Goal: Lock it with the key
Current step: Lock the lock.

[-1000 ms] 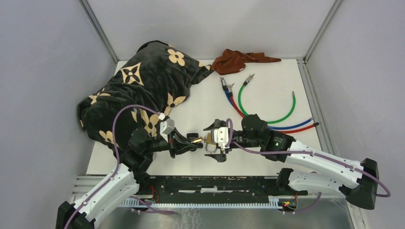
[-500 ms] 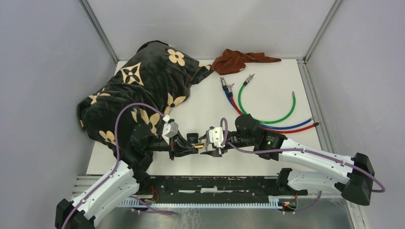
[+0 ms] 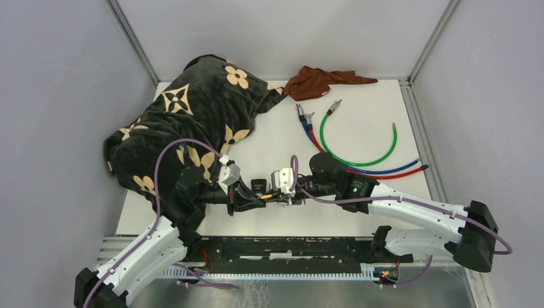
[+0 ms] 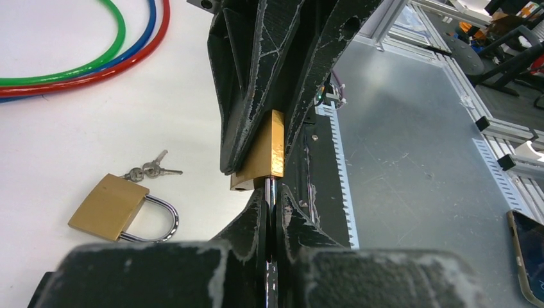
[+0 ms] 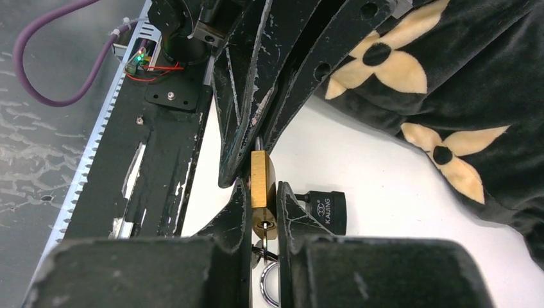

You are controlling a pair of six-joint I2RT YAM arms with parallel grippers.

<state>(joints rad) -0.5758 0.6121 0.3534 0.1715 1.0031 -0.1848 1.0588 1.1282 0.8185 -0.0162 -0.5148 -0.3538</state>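
Two robot arms meet nose to nose well above the white tabletop point(image 4: 77, 122). The task's thing, a small brass padlock point(image 5: 260, 183), is held in the air btwn them. R jaws are pressed onto its flat sides, so the body sits right btwn the R tips. L jaws are clamped tight on a thin silver piece, prob. the shackle point(image 4: 270, 189), just past the body's far end. At the end nearest the R wrist, a key seems seated in the keyhole, w/ its ring point(image 5: 268, 285) dangling under the R jaws.

Beside the R jaws lies a black padlock point(image 5: 327, 208). Off to one side of the L jaws lie a spare brass padlock point(image 4: 119, 208) and loose keys point(image 4: 151, 170).

Likely step: steady the lock for closing. Best done w/ both grips in line. Push the shackle straight home, no twisting, and leave the key free to turn.
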